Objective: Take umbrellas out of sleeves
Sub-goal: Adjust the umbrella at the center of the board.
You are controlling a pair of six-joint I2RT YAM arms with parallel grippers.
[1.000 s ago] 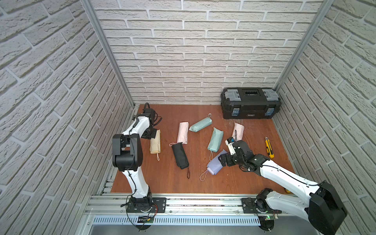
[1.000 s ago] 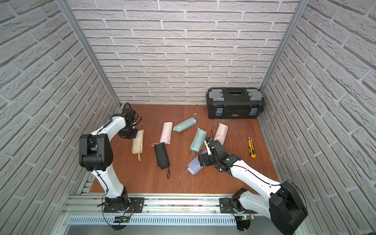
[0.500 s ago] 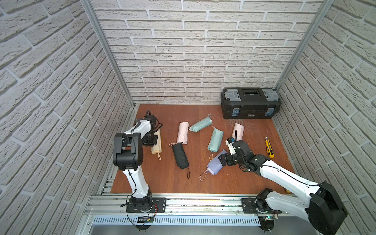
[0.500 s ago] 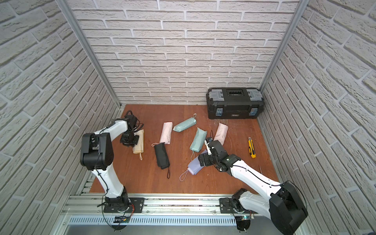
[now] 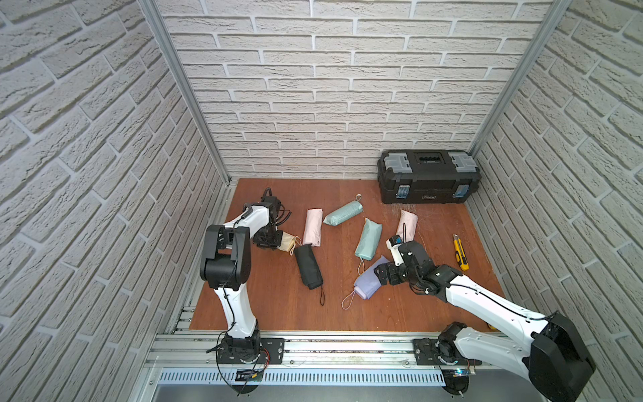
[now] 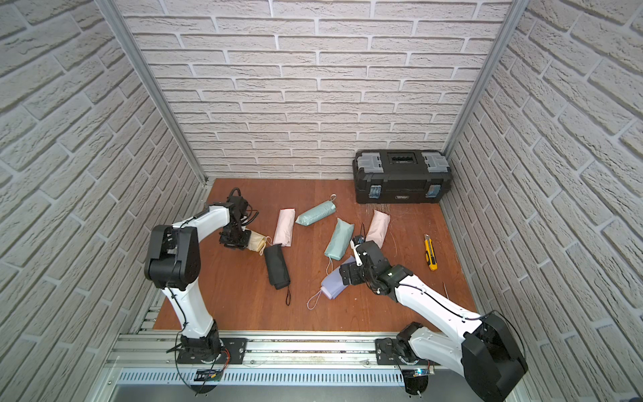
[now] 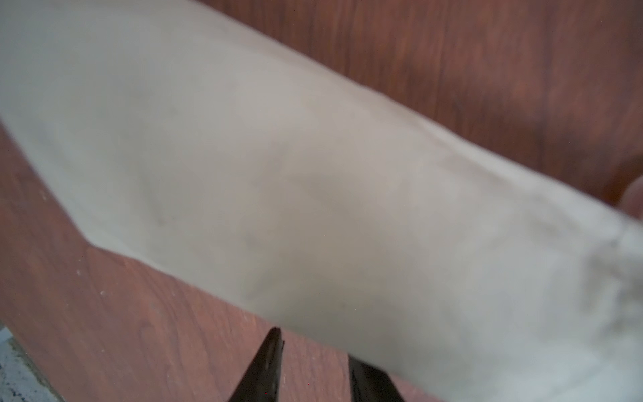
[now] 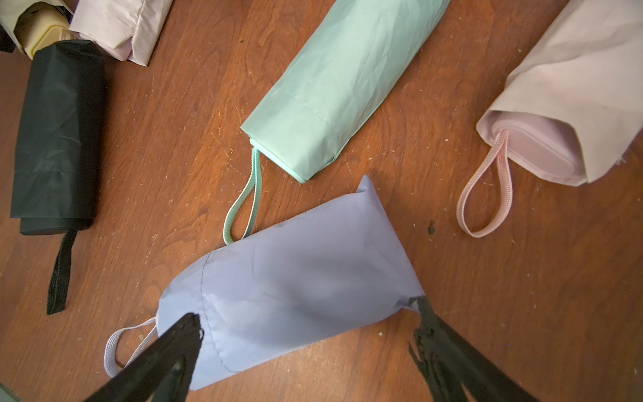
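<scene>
Several umbrellas lie in their sleeves on the wooden floor. My left gripper [image 5: 275,240] [image 6: 240,240] is at the closed end of the beige sleeve [image 5: 288,242] [image 6: 257,241]. In the left wrist view the gripper [image 7: 313,344] is slightly open, with bare wood between its tips, and the beige sleeve [image 7: 313,191] lies just beyond them. My right gripper [image 5: 384,275] [image 8: 306,313] stands wide open astride the lilac sleeve [image 5: 368,283] [image 8: 295,278], which lies flat with its wrist loop sticking out.
A black sleeved umbrella [image 5: 308,266], two pink ones [image 5: 312,227] [image 5: 406,224] and two mint ones [image 5: 342,214] [image 5: 368,238] lie between the arms. A black toolbox [image 5: 428,176] stands at the back right. A yellow utility knife [image 5: 460,252] lies near the right wall.
My left gripper has come nearer and swung the beige sleeve round so that it lies crosswise. Its jaws have parted a little. The right arm has not moved.
</scene>
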